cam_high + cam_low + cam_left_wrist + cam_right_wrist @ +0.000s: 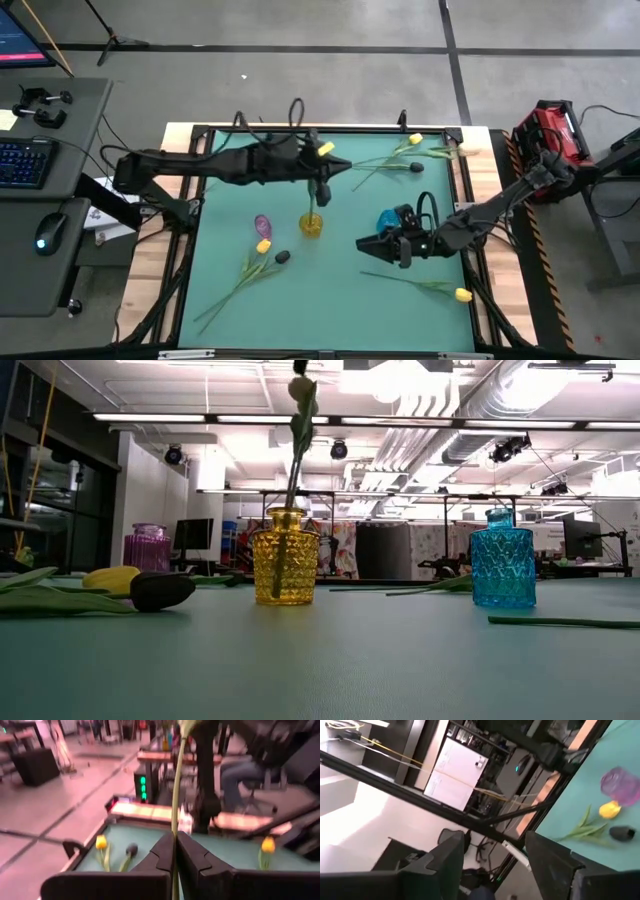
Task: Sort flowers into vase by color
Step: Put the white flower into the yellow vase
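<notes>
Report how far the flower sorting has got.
One tulip already stands in the yellow vase. In hand: the left tool grips a flower stem high above the table. The blue vase and purple vase look empty. Left: a yellow tulip and black tulip near the purple vase, another yellow tulip at the near right, more flowers at the far edge. The right tool waits open beside the blue vase.

Past the right claw (pixel 492 865), spread wide, a purple vase (pixel 621 787) adjoins yellow (pixel 609 810) and black tulips (pixel 621 833).

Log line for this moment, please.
left gripper: shut on green tulip stem high above the table | right gripper: open, by blue glass vase
</notes>
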Tool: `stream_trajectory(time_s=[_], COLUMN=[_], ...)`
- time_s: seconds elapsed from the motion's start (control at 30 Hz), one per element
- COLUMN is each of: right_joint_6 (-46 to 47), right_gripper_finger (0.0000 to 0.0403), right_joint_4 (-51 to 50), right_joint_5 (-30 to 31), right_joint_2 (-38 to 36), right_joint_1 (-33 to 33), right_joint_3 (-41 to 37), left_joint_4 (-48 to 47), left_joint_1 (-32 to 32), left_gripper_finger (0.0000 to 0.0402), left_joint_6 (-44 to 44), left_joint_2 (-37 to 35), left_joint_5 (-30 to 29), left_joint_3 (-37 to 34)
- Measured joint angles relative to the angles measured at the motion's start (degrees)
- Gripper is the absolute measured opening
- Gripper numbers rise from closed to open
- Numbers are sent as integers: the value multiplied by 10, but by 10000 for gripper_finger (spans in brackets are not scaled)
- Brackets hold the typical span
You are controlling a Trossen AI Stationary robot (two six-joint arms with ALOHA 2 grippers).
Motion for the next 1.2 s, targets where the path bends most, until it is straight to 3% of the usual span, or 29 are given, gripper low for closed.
stream_trajectory(time_s=[0.23,0.43,0.67,0.8,0.97,1.1,1.2], right_joint_6=[-82,-252,-411,-410,-423,-460,-470], right_gripper_finger=[200,200,200,200,200,200,200], right_joint_4=[53,166,273,279,266,221,159], right_joint_5=[11,20,14,1,-16,-26,-40], right_joint_2=[0,0,0,0,2,10,27], right_joint_1=[-42,-90,-168,-208,-233,-248,-261], right_joint_3=[0,0,0,0,13,53,97], left_joint_4=[28,28,-54,-51,30,137,153], left_joint_1=[3,7,6,-5,-32,-54,-66], left_gripper_finger=[0,0,0,0,0,0,0], left_joint_6=[22,25,-10,-26,-78,-113,-126], left_joint_2=[-51,-114,-172,-193,-224,-241,-246], left_joint_5=[-30,-53,-51,-49,-74,-107,-130], left_joint_3=[0,1,1,-31,-130,-199,-217])
